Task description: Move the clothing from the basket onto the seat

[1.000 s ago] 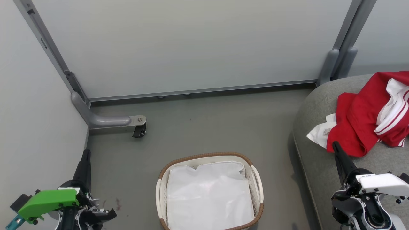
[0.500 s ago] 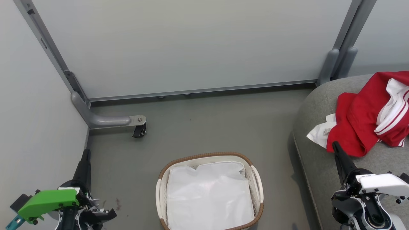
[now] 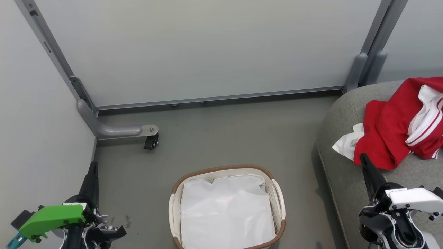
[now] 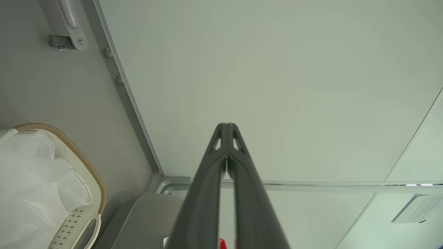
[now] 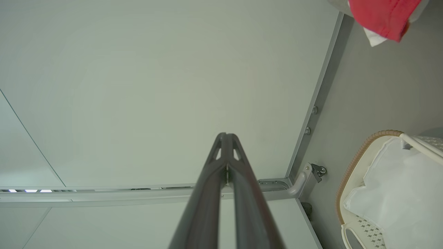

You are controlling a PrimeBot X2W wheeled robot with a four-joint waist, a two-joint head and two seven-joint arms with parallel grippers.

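Green-capped left hand (image 3: 92, 167): lower left of the head view, over the floor (image 3: 225, 138) and well apart from the basket. Fingers pressed together, nothing between them. Position unchanged over the last second.

Caster (image 3: 151, 141): black wheel on a grey partition foot, behind the basket. Not part of the task.

Basket (image 3: 221, 168): rounded rectangle, white perforated plastic with a brown woven rim, standing on the floor at bottom centre. No red fabric inside.

Liner sheet (image 3: 225, 214): plain white, lying flat and covering the basket's inside. It stays where it is.

Seat (image 3: 346, 180): grey upholstered cushion with a rounded corner, at the right edge.

Right hand (image 3: 362, 156): lower right, over the seat's near part, tip overlapping the clothing's near edge in the view. Whether it touches the fabric cannot be told. Fingers closed on each other, holding nothing. Unchanged over the last second.

Clothing (image 3: 387, 135): red garment with white panels and striped trim, crumpled on the seat and running off the right edge. Same heap, same folds as a second ago.

Assessment: nothing moves between the pictures. With the garment on the cushion and both hands empty, the transfer looks complete.
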